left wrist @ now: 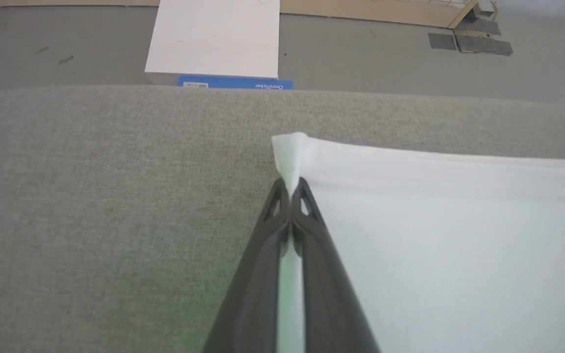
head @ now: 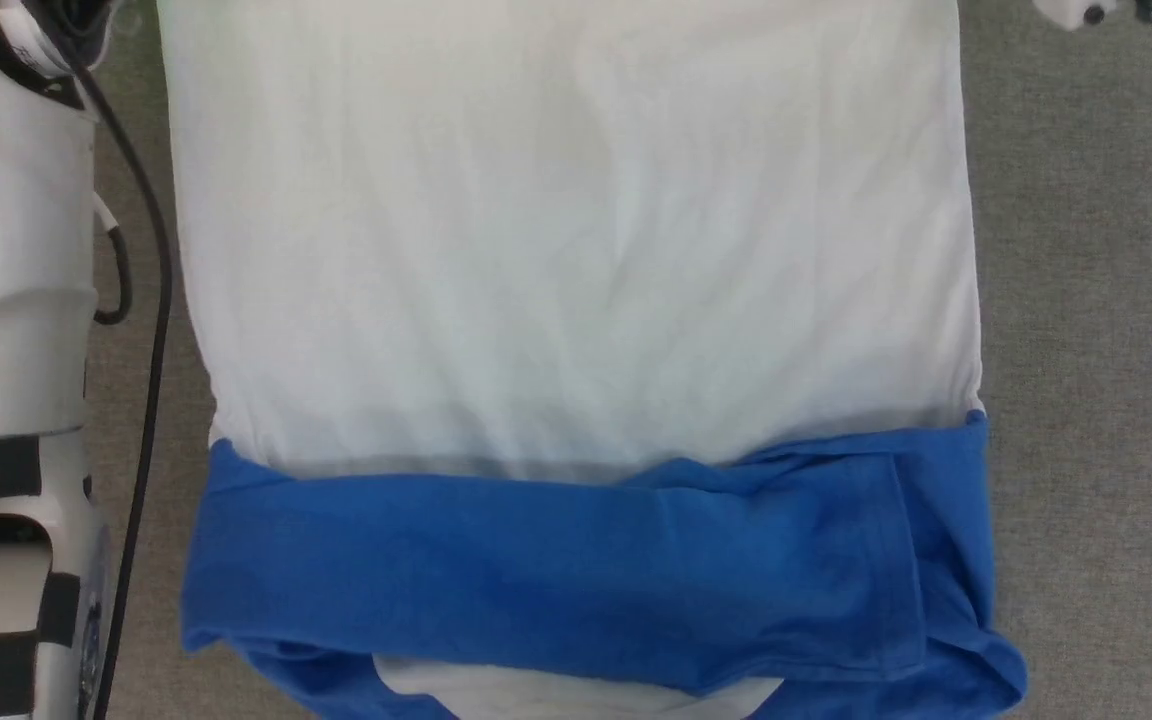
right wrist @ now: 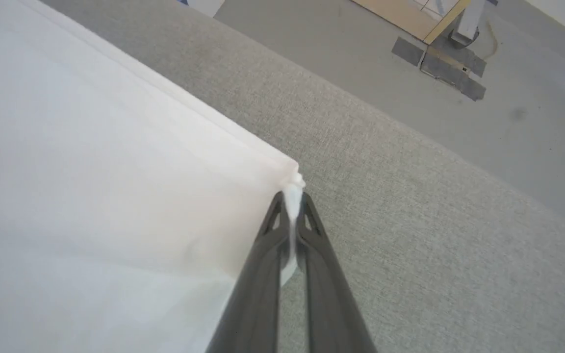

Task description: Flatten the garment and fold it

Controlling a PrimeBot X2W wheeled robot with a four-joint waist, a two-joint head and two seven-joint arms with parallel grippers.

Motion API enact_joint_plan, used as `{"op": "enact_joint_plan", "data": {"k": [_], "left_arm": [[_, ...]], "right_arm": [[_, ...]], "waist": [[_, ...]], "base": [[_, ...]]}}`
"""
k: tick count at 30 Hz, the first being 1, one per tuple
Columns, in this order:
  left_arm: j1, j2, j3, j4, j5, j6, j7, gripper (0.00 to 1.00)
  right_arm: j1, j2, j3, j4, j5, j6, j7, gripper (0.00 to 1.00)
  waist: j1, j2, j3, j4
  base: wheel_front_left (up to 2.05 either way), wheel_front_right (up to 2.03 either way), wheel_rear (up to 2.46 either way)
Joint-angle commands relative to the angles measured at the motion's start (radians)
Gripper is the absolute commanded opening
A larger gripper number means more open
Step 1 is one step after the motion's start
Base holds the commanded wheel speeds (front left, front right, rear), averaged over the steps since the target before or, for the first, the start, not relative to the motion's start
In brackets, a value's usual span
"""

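White cotton shirt (head: 576, 250) lies flat on the grey table (head: 1086, 400), its far corners pinched by the left gripper (left wrist: 290, 185) and right gripper (right wrist: 291, 198), where thin bites may slip if the arms pull unevenly, skewing the fold.

White garment (head: 566, 250) with bright blue sleeves, grey woven table (head: 1096, 400), dark grey fingers (left wrist: 312, 255), white box (left wrist: 214, 39)

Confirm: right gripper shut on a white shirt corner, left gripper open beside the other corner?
Wrong on the left: the left gripper is shut on the other white corner of the shirt, cloth pinched in it, per the left wrist view. The right gripper is shut on its corner.
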Motion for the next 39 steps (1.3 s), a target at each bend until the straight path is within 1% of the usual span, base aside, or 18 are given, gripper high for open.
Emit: {"op": "enact_joint_plan", "data": {"k": [1, 10, 16, 19, 24, 27, 30, 33, 36, 39], "left_arm": [[-0.009, 0.007, 0.006, 0.000, 0.003, 0.007, -0.032, 0.00], [-0.064, 0.024, 0.011, 0.052, 0.056, 0.029, -0.237, 0.00], [-0.067, 0.006, 0.003, 0.103, 0.040, -0.012, -0.317, 0.00], [-0.034, -0.008, -0.007, 0.120, 0.016, -0.060, -0.348, 0.00], [0.088, -0.025, -0.016, 0.116, -0.021, -0.110, -0.396, 0.00], [0.189, -0.034, -0.018, 0.091, -0.047, -0.130, -0.429, 0.00], [0.289, -0.040, -0.021, 0.054, -0.068, -0.139, -0.441, 0.00], [0.403, -0.043, -0.022, -0.007, -0.088, -0.137, -0.442, 0.00], [0.511, -0.047, -0.015, -0.082, -0.107, -0.120, -0.439, 0.00], [0.623, -0.043, 0.001, -0.177, -0.123, -0.092, -0.436, 0.00]], "right_arm": [[-0.024, 0.004, -0.012, 0.013, -0.019, -0.001, -0.022, 0.00], [-0.099, 0.053, -0.054, 0.105, -0.111, -0.001, -0.216, 0.00], [-0.102, 0.072, -0.055, 0.177, -0.125, -0.001, -0.297, 0.00], [-0.069, 0.074, -0.032, 0.204, -0.098, -0.001, -0.318, 0.00], [0.040, 0.069, 0.011, 0.216, -0.010, -0.001, -0.355, 0.00], [0.135, 0.063, 0.029, 0.205, 0.056, -0.001, -0.383, 0.00], [0.238, 0.052, 0.022, 0.182, 0.119, -0.001, -0.403, 0.00], [0.354, 0.040, 0.005, 0.151, 0.165, -0.001, -0.424, 0.00], [0.459, 0.032, -0.020, 0.117, 0.198, -0.001, -0.430, 0.00], [0.559, 0.030, -0.050, 0.075, 0.221, -0.001, -0.426, 0.00]], "waist": [[-0.0001, -0.0001, -0.021, 0.009], [-0.0001, -0.0001, -0.068, 0.017], [-0.0001, -0.0001, -0.119, 0.030], [-0.0001, -0.0001, -0.172, 0.038], [-0.0001, -0.0001, -0.291, 0.051], [-0.0001, -0.0001, -0.375, 0.059], [-0.0001, -0.0001, -0.446, 0.068], [-0.0001, -0.0001, -0.514, 0.072], [-0.0001, -0.0001, -0.565, 0.074], [-0.0001, -0.0001, -0.599, 0.071]], "base": [[0.00, 0.00, 0.00], [0.00, 0.00, 0.00], [0.00, 0.00, 0.00], [0.00, 0.00, 0.00], [0.00, 0.00, 0.00], [0.00, 0.00, 0.00], [0.00, 0.00, 0.00], [0.00, 0.00, 0.00], [0.00, 0.00, 0.00], [0.00, 0.00, 0.00]]}}
